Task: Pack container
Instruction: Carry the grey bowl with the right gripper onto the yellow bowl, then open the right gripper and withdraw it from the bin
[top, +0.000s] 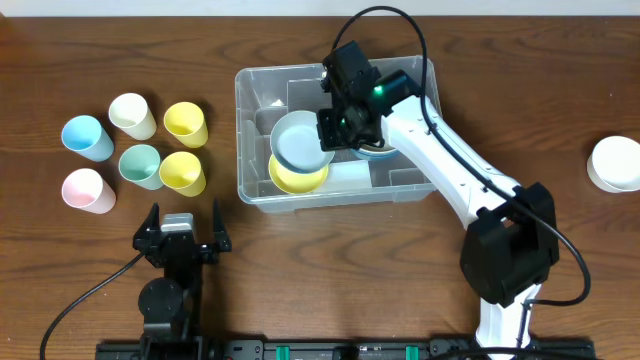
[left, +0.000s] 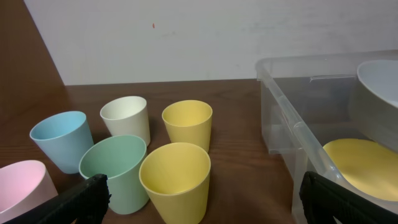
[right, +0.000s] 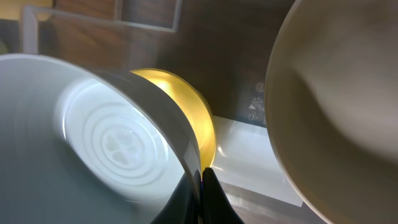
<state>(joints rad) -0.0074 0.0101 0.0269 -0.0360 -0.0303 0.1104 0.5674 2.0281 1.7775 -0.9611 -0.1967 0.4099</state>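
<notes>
Overhead: large clear plastic bin, likely light, stiff; hold thick rim. Right pincer grips pale-blue bowl inside; left pincer wide.

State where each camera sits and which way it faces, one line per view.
Overhead: above the table, facing straight down on the cups, the container and both arms.
Left wrist: low on the left gripper, facing the far wall past the cups to the container's side; its open fingers frame the bottom.
Right wrist: above the container, facing a pale blue bowl whose rim the shut right gripper pinches.
Shared: the yellow bowl shows in all three.
</notes>
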